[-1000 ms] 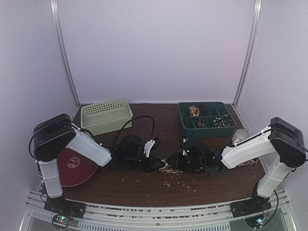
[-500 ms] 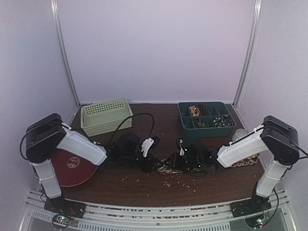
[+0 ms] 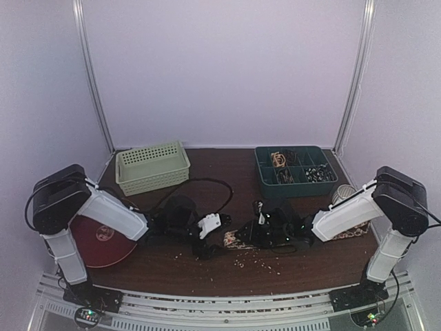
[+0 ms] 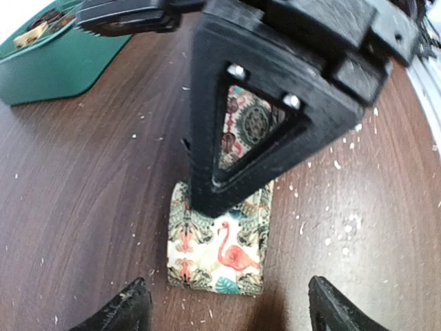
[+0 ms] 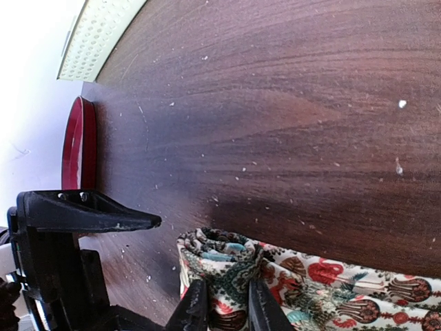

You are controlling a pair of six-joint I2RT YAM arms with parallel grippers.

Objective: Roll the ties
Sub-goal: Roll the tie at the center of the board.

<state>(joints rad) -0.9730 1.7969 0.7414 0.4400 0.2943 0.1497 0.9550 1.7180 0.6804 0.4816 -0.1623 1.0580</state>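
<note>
Left gripper [image 4: 224,314] wide open, holding nothing; right gripper [image 5: 223,307] pinched on tie [image 5: 324,283].
Tie lies flat at mid table [image 3: 324,265], between the 2 grippers, folded end just right of the left fingertips.

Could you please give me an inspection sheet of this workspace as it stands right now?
Surface: dark wooden table, sprinkled with pale crumbs.
Job's things: one patterned tie, partly rolled, lies mid-table. More patterned cloth shows at the right edge; I cannot tell if it is a tie.
Clutter: pale green basket, green compartment tray, red plate.
Grippers: left gripper is open, just short of the roll. Right gripper pinches a fold of the tie.
Cables: a black cable loops over the table's left half.
Surroundings: pale walls, metal posts.
</note>
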